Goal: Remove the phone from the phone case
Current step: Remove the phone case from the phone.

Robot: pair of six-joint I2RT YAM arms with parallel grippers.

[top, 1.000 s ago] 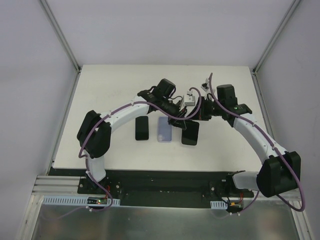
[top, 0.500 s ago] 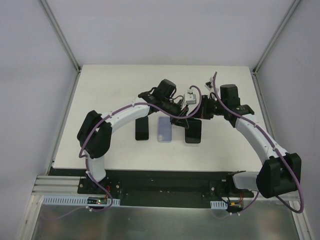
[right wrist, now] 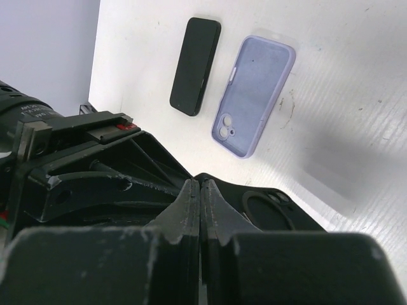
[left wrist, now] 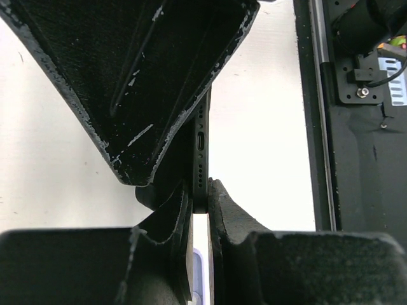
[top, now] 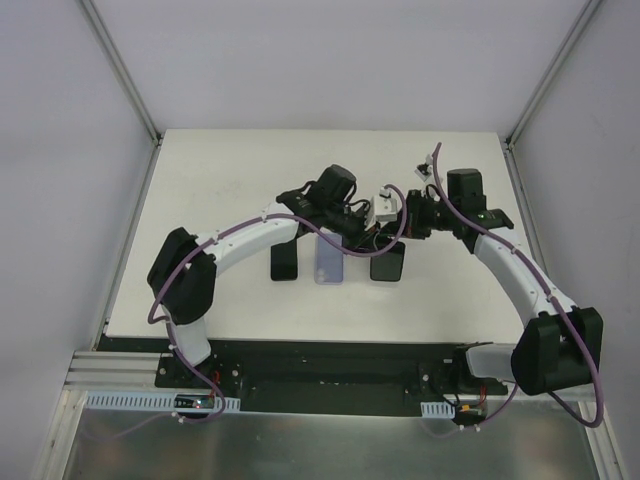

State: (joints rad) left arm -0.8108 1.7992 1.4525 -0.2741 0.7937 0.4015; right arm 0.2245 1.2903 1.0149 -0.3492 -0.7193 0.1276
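Lying flat on the counter (top: pixel 220 180), nearest row: spare phone (top: pixel 285 258), black, at left; lilac case (top: pixel 329 258) just beside it, middle. Right of these: phone (top: pixel 387 262) in a black case (right wrist: pixel 270 213) with a ring on its back, held at its far end. Left gripper (left wrist: pixel 200 192): clenched on the phone's port edge. Right gripper (right wrist: pixel 200 184): fingers pressed together at the case's rim; whether it grasps the case cannot be told. The two grippers nearly touch.
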